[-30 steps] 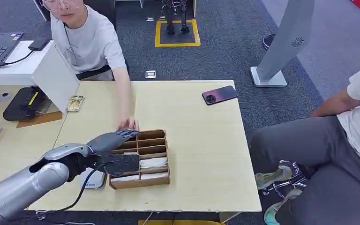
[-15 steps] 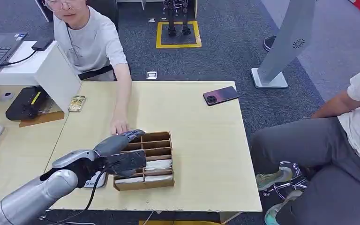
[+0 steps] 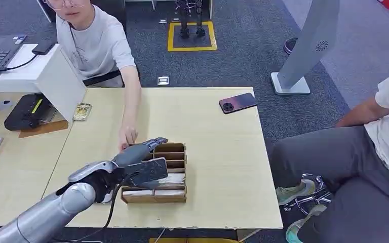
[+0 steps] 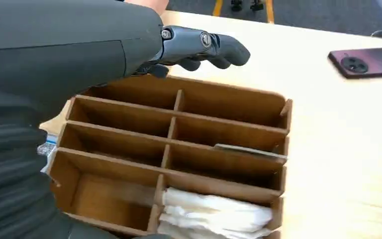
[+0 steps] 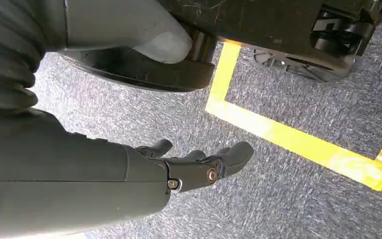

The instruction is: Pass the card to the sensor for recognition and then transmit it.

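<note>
Left hand (image 3: 141, 161) hovers over the box (image 3: 174, 194) at lower centre of the head view, fingers pointing forward and close together, gripping nothing. My guess: it is lined up above the compartments to reach down for a card.

Card (image 4: 251, 150), going by the left wrist view: a thin flat piece stands on edge in a middle compartment on the box's right side, leaning on the divider. It looks like the task's card, but I cannot be sure. Standing up like that, it offers an edge to pinch. White folded stuff (image 4: 214, 215) fills the nearest compartment beside it.

Person's hand (image 3: 127, 135) rests on the table (image 3: 218, 152) just beyond the box, left of centre, close to the robot's fingers, maybe steadying or tending the box.

Sensor: a pale flat device (image 3: 110, 195) lies on the table just left of the box, mostly under the robot's wrist; possibly the reader, hard to tell. Handy spot if so, right next to the cards.

Right hand (image 5: 199, 164) hangs over grey carpet with yellow tape in its wrist view, fingers loosely apart, empty; idle for this step.

Phone (image 3: 237, 103) lies at the table's upper right, well apart. No readable writing or brand anywhere.
</note>
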You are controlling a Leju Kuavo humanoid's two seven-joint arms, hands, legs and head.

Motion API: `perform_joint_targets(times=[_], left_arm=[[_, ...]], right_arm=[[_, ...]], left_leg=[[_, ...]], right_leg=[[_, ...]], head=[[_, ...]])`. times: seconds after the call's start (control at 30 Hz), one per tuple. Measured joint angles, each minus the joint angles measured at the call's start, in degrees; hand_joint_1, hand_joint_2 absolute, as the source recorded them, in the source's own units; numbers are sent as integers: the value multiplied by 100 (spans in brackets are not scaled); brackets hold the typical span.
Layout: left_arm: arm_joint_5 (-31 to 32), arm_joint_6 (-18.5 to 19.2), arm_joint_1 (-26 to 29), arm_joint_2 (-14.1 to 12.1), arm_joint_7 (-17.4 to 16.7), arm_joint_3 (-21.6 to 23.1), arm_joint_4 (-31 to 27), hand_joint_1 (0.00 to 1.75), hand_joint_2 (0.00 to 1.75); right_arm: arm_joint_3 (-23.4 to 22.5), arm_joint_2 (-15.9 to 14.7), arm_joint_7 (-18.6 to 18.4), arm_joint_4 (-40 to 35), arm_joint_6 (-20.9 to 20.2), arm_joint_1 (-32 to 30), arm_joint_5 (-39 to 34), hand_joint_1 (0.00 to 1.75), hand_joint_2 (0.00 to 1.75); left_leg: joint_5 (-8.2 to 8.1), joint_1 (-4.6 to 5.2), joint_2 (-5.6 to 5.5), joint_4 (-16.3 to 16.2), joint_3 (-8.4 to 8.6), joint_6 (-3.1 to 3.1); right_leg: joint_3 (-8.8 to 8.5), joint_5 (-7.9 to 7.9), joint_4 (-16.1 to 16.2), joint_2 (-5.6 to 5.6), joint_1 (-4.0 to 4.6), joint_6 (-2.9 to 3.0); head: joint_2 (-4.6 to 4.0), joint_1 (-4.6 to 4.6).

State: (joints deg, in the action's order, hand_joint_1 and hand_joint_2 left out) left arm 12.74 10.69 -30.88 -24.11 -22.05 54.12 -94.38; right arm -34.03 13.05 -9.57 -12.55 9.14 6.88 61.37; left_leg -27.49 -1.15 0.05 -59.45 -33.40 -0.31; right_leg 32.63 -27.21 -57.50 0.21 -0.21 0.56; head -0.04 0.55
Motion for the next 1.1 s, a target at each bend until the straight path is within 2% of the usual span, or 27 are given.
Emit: perform_joint_targets(times=[0.37,0.53,1.1], left_arm=[[107,-122,-39,183,146,-249,11,0,175],[710,-260,-51,280,356,-277,11,0,175],[1524,-409,79,490,529,-277,98,0,175]], right_arm=[[-11,2,-2,0,-4,0,22,0,175],[-13,2,0,0,-17,0,24,0,175],[-31,2,0,0,-66,0,33,0,175]], left_leg=[[0,-2,0,1,-1,-1],[0,-1,0,1,-3,0],[0,-1,0,1,-5,0]], right_leg=[[3,0,0,1,1,0],[3,0,0,1,0,0],[5,0,0,1,1,0]], head=[[0,0],[0,0],[0,2]])
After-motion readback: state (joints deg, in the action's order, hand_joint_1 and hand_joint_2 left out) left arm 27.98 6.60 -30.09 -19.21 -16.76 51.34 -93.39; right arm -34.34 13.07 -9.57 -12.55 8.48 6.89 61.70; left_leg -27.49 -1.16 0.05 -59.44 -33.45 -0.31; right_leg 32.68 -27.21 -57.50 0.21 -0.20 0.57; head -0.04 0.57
